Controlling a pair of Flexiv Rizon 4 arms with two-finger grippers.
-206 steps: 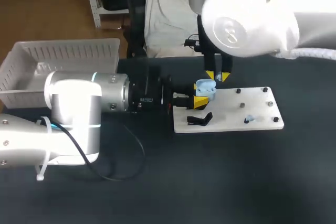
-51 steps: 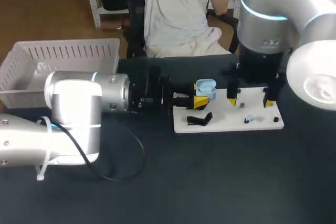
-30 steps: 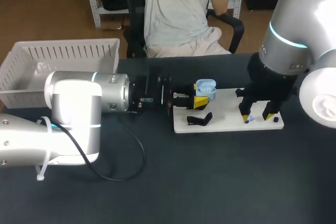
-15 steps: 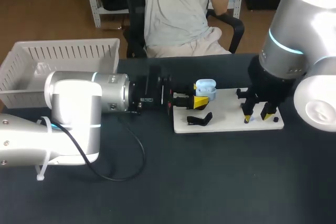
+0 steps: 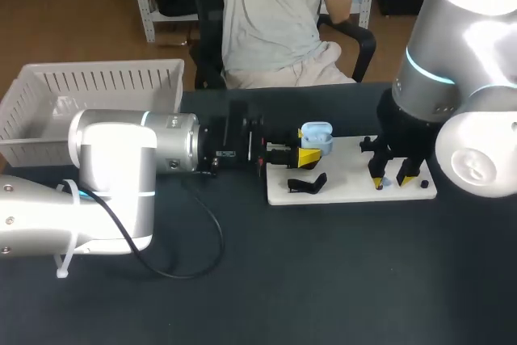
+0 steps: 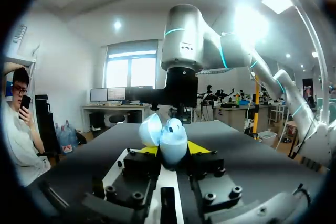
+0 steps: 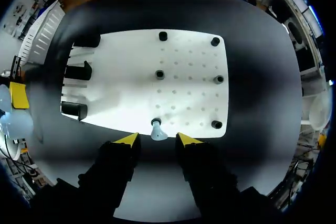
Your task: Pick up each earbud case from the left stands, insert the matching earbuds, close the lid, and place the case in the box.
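Currently the left pincer (image 5: 309, 152) is clenched on the pale blue earbud case (image 5: 317, 134), lid open, at the white board's (image 5: 347, 187) edge nearest the box (image 5: 50, 111). The right pincer (image 7: 153, 139) hangs released over that board, its fingertips astride a small earbud (image 7: 156, 131).

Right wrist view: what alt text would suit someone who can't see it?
The right gripper hangs open over the edge of a white board, its yellow tips either side of a small pale-blue earbud standing there. Black pegs dot the board; a light-blue earbud case shows past one end.
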